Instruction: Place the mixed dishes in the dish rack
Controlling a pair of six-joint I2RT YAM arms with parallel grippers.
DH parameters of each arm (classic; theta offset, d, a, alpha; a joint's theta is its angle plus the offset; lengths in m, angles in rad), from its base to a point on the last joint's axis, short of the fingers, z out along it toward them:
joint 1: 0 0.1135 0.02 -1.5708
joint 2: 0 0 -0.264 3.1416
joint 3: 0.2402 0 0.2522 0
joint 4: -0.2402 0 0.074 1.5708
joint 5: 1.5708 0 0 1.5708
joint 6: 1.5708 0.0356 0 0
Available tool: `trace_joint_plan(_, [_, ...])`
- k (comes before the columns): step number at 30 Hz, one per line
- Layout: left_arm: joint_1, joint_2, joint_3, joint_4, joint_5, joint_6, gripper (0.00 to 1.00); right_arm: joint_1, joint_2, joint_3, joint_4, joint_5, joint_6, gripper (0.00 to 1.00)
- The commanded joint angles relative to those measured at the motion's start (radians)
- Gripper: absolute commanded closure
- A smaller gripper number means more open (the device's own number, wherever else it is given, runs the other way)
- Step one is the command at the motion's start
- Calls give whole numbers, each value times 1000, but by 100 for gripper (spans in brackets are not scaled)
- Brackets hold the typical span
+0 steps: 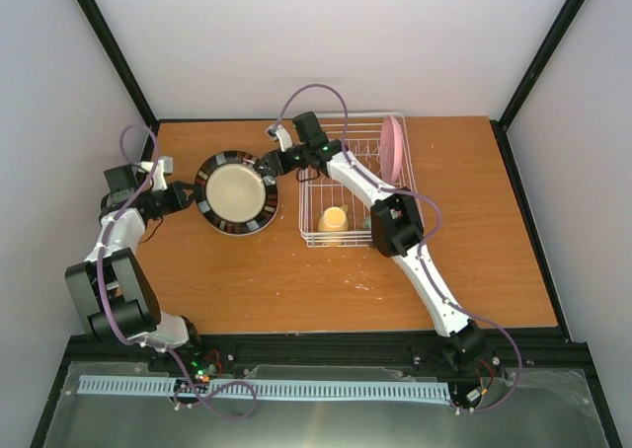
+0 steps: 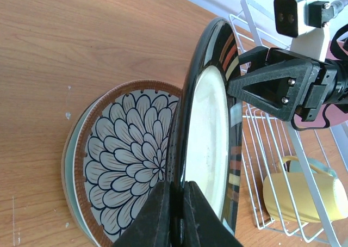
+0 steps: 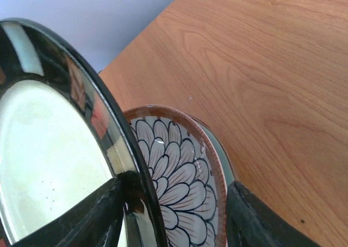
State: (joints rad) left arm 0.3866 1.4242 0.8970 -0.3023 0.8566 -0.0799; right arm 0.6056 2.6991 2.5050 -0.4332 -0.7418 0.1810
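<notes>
Jaws of the left gripper [image 2: 178, 214] are clamped shut on the rim of a black-rimmed cream plate [image 2: 209, 143], which is held raised off the bench [image 2: 81, 40]. Jaws of the right gripper [image 3: 176, 184] are spread apart and set astride the opposite rim; contact cannot be judged. Directly beneath, a petal-patterned plate [image 2: 128, 160] is stacked on a light teal plate [image 2: 68, 165]. Just beside, the dish rack [image 1: 306, 186] is loaded with a pale yellow mug [image 1: 333, 218] at its near end and a pink plate [image 1: 392, 149] stood upright at its far end.
</notes>
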Motion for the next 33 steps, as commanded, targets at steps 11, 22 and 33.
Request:
trace_joint_plan(11, [6, 123, 189, 169, 205, -17, 99, -10, -18, -80, 199, -331, 162, 86])
trace_joint_plan(22, [6, 229, 282, 196, 184, -41, 99, -18, -53, -90, 357, -423, 284, 97])
trace_joint_plan(33, [5, 241, 289, 149, 47, -22, 44, -18, -85, -71, 302, -375, 253, 97])
